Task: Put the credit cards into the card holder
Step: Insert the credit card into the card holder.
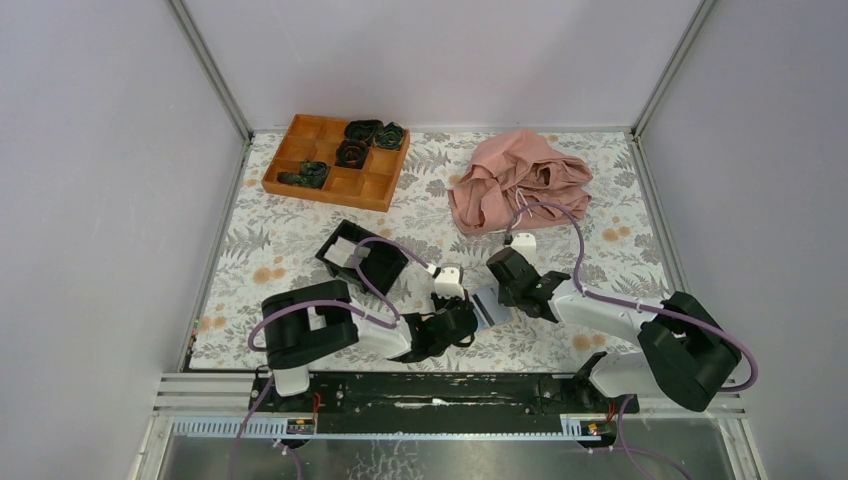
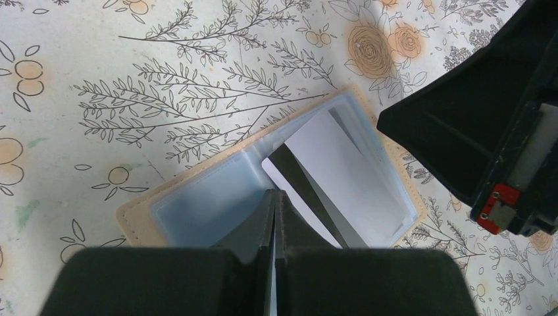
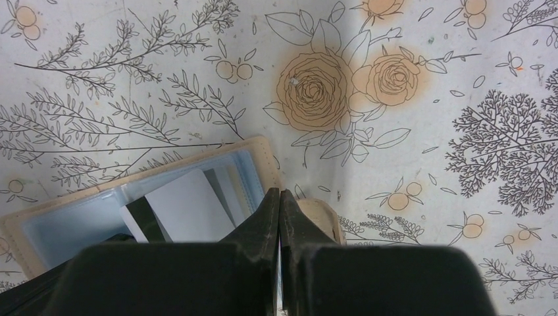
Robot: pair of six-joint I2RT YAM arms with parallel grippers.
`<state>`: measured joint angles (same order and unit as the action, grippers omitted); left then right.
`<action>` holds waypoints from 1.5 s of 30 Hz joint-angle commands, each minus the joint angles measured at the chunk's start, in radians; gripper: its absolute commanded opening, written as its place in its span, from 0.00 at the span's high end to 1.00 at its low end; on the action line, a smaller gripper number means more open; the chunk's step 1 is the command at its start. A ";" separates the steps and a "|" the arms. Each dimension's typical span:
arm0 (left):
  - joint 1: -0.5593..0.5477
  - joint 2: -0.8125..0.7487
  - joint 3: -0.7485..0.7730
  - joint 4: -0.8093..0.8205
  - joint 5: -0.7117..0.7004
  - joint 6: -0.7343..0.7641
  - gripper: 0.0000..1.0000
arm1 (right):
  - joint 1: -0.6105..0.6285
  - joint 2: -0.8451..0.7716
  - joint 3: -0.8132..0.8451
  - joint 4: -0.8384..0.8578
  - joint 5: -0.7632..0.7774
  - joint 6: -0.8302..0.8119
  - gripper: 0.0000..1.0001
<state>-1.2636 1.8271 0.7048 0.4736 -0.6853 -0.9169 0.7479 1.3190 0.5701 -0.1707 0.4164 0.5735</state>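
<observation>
Floral tablecloth (image 1: 262, 232), card holder (image 2: 139, 221) open, left pincer (image 2: 273, 195) and right pincer (image 3: 279, 193) closed, credit card (image 2: 345, 179) stripe visible in all views

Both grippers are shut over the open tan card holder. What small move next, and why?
Probably nudge the shut left gripper forward, sliding the white black-striped plastic card deeper into its clear pocket. The card lies partly out of the tan leather-like card holder, stripe end beside the fingertips, while the shut right gripper sits at the holder's edge, seemingly steadying it.
</observation>
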 commanded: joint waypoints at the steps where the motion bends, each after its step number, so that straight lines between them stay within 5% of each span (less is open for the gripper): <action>1: -0.008 0.016 0.021 -0.023 -0.044 0.029 1.00 | -0.016 0.012 -0.014 0.033 -0.008 0.014 1.00; 45: -0.004 0.076 0.089 0.086 -0.005 0.083 0.98 | -0.050 0.025 -0.032 0.042 -0.079 0.043 1.00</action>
<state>-1.2633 1.8805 0.7574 0.5060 -0.6960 -0.8524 0.7040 1.3289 0.5507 -0.1406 0.3714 0.5934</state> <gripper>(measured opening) 0.021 0.018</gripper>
